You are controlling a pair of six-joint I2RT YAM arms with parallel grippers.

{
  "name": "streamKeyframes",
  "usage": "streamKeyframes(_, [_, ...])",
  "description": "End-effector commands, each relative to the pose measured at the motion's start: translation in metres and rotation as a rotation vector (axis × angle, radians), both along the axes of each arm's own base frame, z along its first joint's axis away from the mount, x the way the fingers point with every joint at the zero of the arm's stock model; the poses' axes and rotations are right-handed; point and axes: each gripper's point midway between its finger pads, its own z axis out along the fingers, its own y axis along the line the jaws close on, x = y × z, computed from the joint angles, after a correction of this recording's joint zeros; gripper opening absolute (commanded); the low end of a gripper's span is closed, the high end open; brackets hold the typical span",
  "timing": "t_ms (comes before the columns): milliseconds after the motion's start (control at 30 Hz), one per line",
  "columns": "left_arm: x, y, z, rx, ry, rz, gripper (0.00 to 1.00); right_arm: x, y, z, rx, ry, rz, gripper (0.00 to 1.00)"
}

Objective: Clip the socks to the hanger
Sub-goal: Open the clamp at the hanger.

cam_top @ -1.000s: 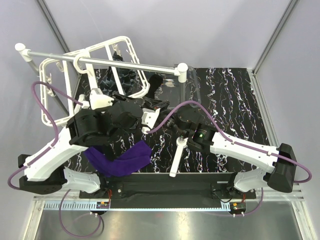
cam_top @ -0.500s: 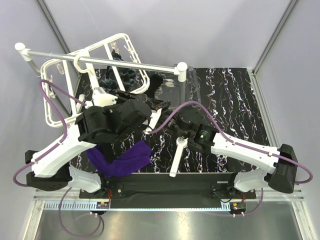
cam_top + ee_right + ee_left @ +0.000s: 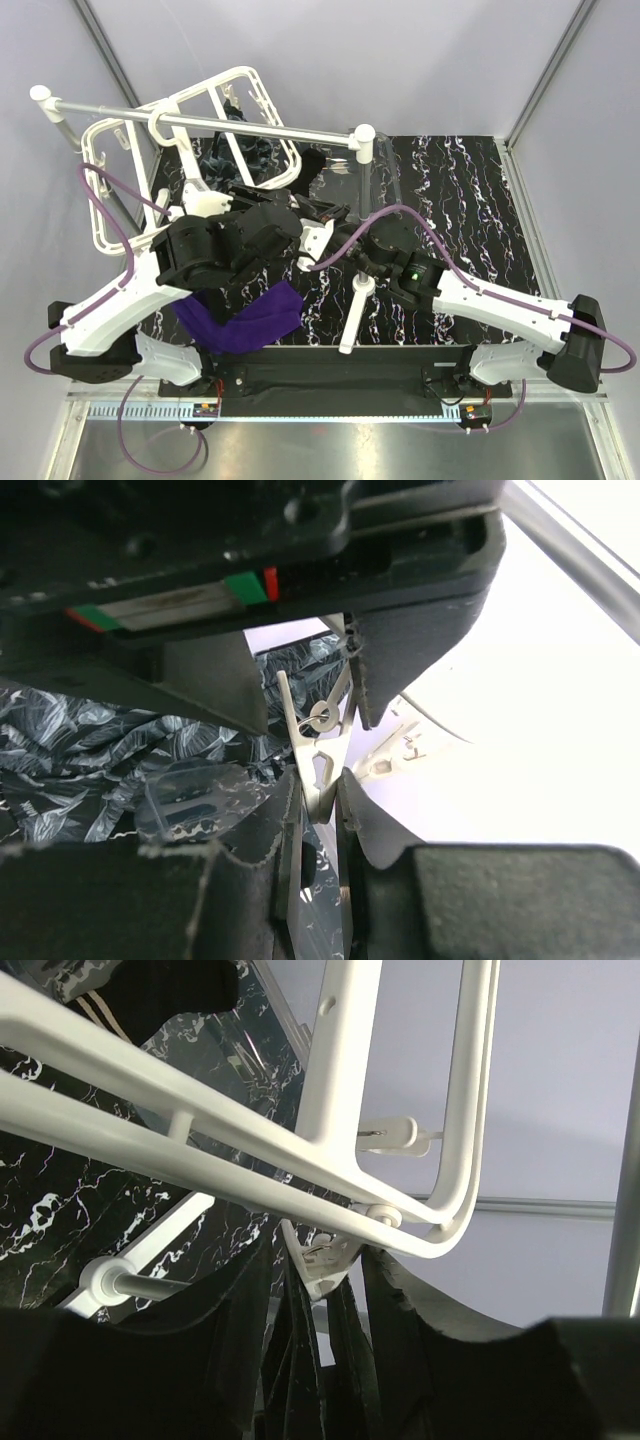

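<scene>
Right wrist view: right pincer (image 3: 318,810) pinching hanger's white clip (image 3: 319,790), long axis upright, spread end uppermost.

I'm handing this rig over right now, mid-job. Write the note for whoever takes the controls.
Right gripper: shut on the lower end of a clip of the hanger.
Left gripper: fingers flank that clip's upper arms; pressing or not, cannot tell.
Things: purple sock lies loose near the table front-left edge; marbled sock hangs by the hanger; black striped sock beyond, clipped or not unclear.
Done: marbled sock seems hung.
Left: clip the purple sock, then check the black one.
</scene>
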Motion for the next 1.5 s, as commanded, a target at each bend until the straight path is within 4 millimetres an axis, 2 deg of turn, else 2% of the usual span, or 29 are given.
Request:
streamKeyframes(0, [0.0,0.047,0.0,0.16,-0.039,0.104,0.46,-0.012,-0.012,0.029,0.05,-0.024,0.033,0.0])
streamKeyframes(333, [0.003,0.046,0.002,0.18,-0.055,0.115,0.45,-0.017,-0.007,0.027,0.018,-0.048,0.069,0.0])
streamKeyframes(467, [0.004,0.043,0.004,0.18,-0.059,0.109,0.33,-0.017,-0.001,0.025,0.013,-0.052,0.083,0.0])
streamKeyframes(500, [0.004,0.043,0.004,0.182,-0.06,0.109,0.25,-0.017,-0.001,0.024,0.013,-0.052,0.082,0.0])
streamKeyframes(733, [0.005,0.044,0.005,0.17,-0.08,0.105,0.0,-0.017,-0.003,0.03,0.03,-0.062,0.081,0.0])
streamKeyframes(800, [0.004,0.044,0.004,0.181,-0.081,0.098,0.0,-0.017,-0.003,0.03,0.037,-0.051,0.081,0.0])
streamKeyframes(833, [0.005,0.043,0.005,0.178,-0.085,0.095,0.0,-0.017,-0.004,0.029,0.036,-0.045,0.08,0.04])
streamKeyframes(933, [0.005,0.041,0.005,0.198,-0.088,0.078,0.0,-0.015,-0.01,0.02,0.032,-0.011,0.051,0.39])
streamKeyframes(1000, [0.004,0.042,0.006,0.205,-0.09,0.069,0.0,-0.015,-0.021,0.021,0.05,0.004,0.024,0.47])
streamKeyframes(1033, [0.005,0.039,0.007,0.193,-0.098,0.067,0.0,-0.017,-0.024,0.015,0.034,0.022,0.024,0.57])
streamKeyframes(1100, [0.005,0.038,0.006,0.206,-0.1,0.046,0.0,-0.021,-0.033,0.014,0.034,0.037,0.024,0.62])
streamKeyframes(1133, [0.006,0.035,0.006,0.194,-0.107,0.041,0.0,-0.023,-0.035,0.007,0.009,0.052,0.027,0.65])
streamKeyframes(1267, [0.005,0.033,0.004,0.21,-0.106,0.023,0.0,-0.036,-0.053,0.017,0.041,0.076,0.046,0.67])
streamKeyframes(1300, [0.005,0.031,0.004,0.208,-0.108,0.019,0.0,-0.039,-0.055,0.012,0.024,0.108,0.052,0.67])
streamKeyframes(1433, [0.006,0.029,0.003,0.224,-0.124,-0.005,0.0,-0.058,-0.075,0.037,0.106,0.181,0.095,0.61])
streamKeyframes(1467, [0.005,0.029,0.002,0.224,-0.126,-0.011,0.0,-0.065,-0.087,0.047,0.152,0.209,0.1,0.6])
